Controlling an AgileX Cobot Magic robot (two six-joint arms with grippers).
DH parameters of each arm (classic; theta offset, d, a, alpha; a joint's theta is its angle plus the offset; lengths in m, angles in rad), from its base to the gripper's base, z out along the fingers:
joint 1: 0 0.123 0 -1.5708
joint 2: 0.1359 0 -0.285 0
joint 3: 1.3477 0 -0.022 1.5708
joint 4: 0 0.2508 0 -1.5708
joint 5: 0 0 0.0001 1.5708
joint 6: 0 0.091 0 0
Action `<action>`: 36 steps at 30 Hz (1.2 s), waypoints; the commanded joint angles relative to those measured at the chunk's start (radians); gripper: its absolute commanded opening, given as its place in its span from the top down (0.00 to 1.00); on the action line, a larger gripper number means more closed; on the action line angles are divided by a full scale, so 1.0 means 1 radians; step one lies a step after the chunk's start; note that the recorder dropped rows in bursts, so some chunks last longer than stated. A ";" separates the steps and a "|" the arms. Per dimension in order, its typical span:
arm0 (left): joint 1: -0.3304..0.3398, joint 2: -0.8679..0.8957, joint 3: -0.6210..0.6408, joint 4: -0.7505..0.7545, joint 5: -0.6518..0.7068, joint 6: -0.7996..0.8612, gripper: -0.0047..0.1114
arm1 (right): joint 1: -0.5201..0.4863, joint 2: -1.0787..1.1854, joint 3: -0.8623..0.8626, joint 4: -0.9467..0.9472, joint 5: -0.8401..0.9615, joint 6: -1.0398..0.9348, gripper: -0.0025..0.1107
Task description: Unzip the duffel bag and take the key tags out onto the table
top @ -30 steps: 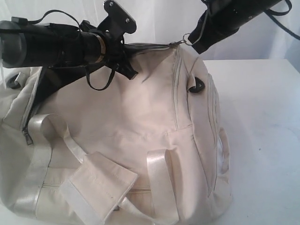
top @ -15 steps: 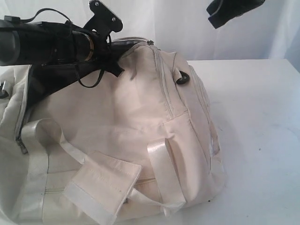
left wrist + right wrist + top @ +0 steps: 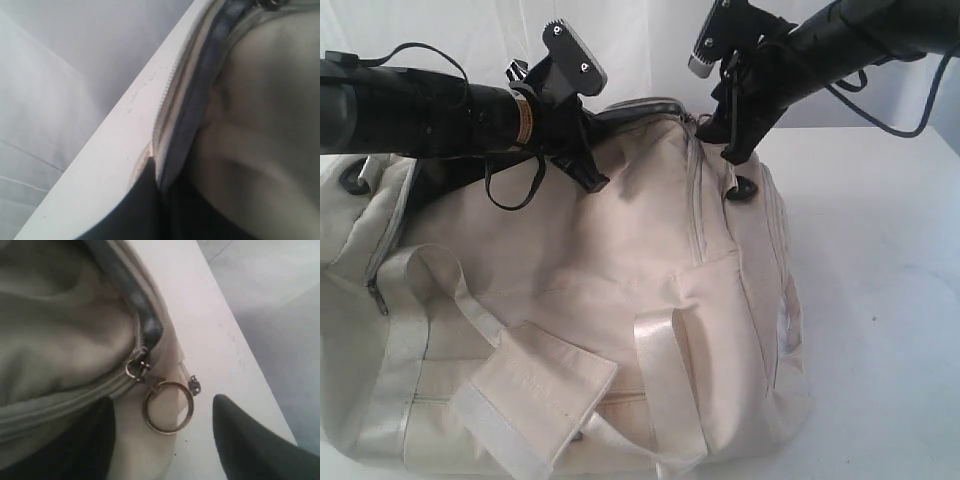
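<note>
The cream duffel bag (image 3: 620, 260) lies on the white table (image 3: 880, 250). My left gripper (image 3: 592, 178) is shut on the bag's top edge beside the zipper (image 3: 170, 95); its dark fingers (image 3: 145, 205) pinch the pale fabric. My right gripper (image 3: 732, 145) hangs open at the bag's right end. In the right wrist view the metal pull ring (image 3: 168, 406) of the zipper slider (image 3: 137, 367) lies free between the right gripper's (image 3: 170, 440) spread fingers, touching neither. Dark grey lining (image 3: 145, 315) shows along the zipper there. The key tags are hidden.
Two shiny webbing straps (image 3: 660, 370) and a padded handle wrap (image 3: 535, 390) lie over the bag's near side. A black plastic ring (image 3: 744, 190) sits at the bag's right end. Bare table (image 3: 890, 330) stretches to the right. A white curtain hangs behind.
The right gripper held the pull ring a second ago, let it go, rose away, then came back down open over it. The bag sagged and shifted; the left grip stayed.
</note>
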 commanded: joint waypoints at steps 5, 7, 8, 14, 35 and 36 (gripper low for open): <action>-0.014 -0.022 0.001 0.012 -0.071 -0.012 0.96 | -0.002 0.014 0.001 0.008 -0.124 -0.032 0.50; -0.014 -0.022 0.001 0.012 -0.071 -0.012 0.96 | -0.002 0.018 0.001 0.010 -0.122 -0.032 0.50; -0.014 -0.022 0.001 0.012 -0.071 -0.012 0.96 | -0.002 0.020 0.001 0.013 -0.118 -0.032 0.50; -0.014 -0.022 0.001 0.012 -0.071 -0.012 0.96 | -0.002 0.033 0.001 0.018 -0.033 -0.032 0.50; -0.014 -0.022 0.001 0.012 -0.064 -0.012 0.96 | -0.002 0.011 0.001 0.107 0.026 -0.020 0.62; -0.014 -0.022 0.001 0.012 -0.064 -0.012 0.96 | -0.002 0.019 0.001 0.107 0.018 -0.020 0.63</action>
